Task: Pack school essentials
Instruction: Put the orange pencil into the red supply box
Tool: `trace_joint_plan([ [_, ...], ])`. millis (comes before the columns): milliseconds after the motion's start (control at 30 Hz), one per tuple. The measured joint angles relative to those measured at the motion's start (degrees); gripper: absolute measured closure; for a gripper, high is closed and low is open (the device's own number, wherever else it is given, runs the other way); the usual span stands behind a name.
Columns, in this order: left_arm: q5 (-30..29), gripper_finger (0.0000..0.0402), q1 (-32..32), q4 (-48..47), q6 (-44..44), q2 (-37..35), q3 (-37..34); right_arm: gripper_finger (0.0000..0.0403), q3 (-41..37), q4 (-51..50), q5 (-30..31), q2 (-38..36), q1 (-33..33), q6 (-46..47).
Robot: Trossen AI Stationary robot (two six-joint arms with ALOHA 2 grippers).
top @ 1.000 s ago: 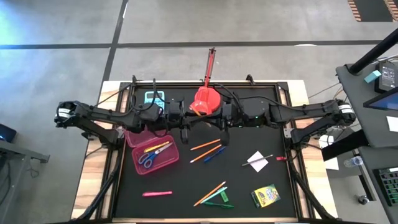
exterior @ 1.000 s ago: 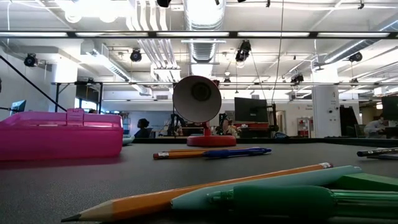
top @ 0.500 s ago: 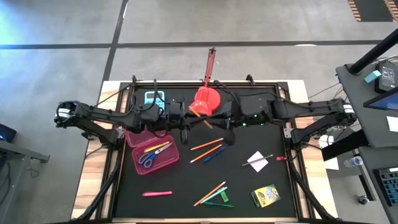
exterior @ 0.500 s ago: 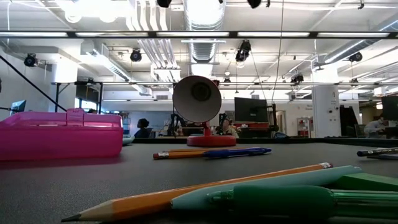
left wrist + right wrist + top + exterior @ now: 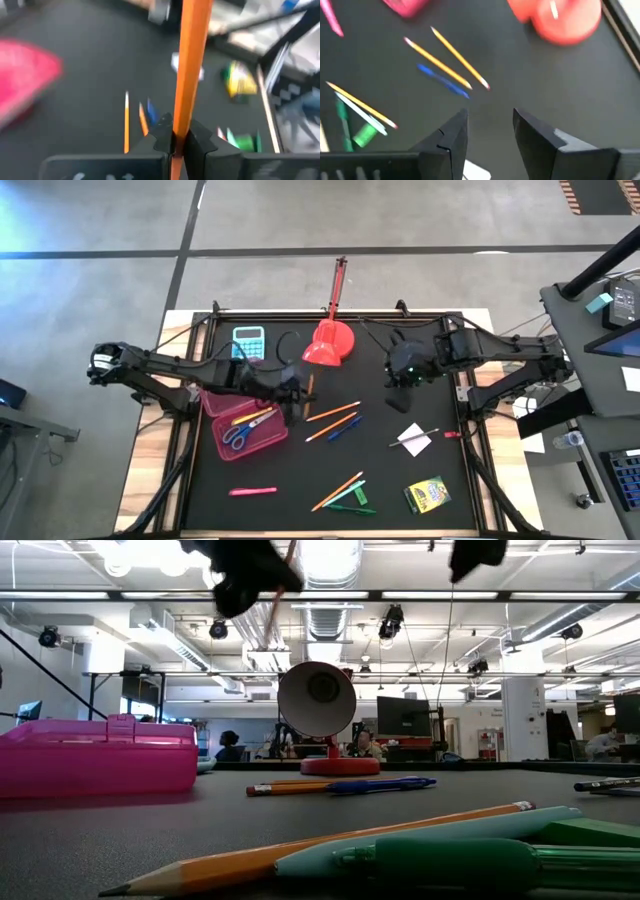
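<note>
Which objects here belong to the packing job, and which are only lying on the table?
Job: orange pencil held by left gripper, pink box, scissors, pink highlighter, crayon box.
Lying about: calculator, red lamp.

No legible writing

We find no text, label or number we can read; the crayon box (image 5: 427,495) carries print too small to make out; the calculator (image 5: 248,338) keys are likewise illegible.

Left end effector (image 5: 293,395) clamped shut; right end effector (image 5: 397,402) parted, raised.
</note>
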Motion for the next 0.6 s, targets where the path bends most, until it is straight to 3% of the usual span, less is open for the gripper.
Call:
trace_joint_plan([
  [400,11.5,0.0395,-0.9,-29.5,-8.0,-0.1,0.0,0.0289,-14.4,-1.7,-0.1,0.2,0.0,2.3],
  [600,11.5,0.0394,-2.2,-37.2,-8.1,-0.1,-1.8,0.0304,-21.5,5.0,-7.4,0.2,0.7,2.3],
])
